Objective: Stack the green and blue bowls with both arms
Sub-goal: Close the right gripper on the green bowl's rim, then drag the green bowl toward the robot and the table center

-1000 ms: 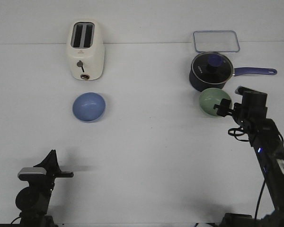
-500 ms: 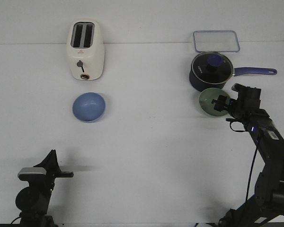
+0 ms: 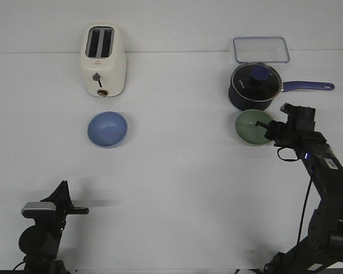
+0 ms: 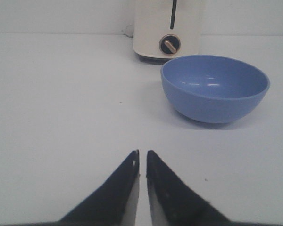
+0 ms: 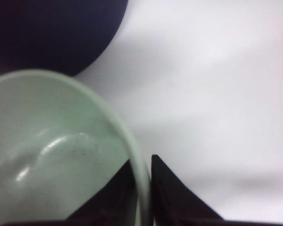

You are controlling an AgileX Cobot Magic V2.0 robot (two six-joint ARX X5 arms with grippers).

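The pale green bowl sits at the right, just in front of the navy saucepan. My right gripper is shut on its right rim, one finger inside and one outside; the rim shows between the fingers in the right wrist view. The blue bowl stands at the left in front of the toaster, and shows in the left wrist view. My left gripper is shut and empty, low at the front left, well short of the blue bowl.
A cream toaster stands at the back left. The navy lidded saucepan has a long handle pointing right. A clear lidded container lies behind it. White table all around.
My right gripper has closed on the green bowl's rim and shifted it slightly left and toward the front. The left arm and blue bowl have not moved.
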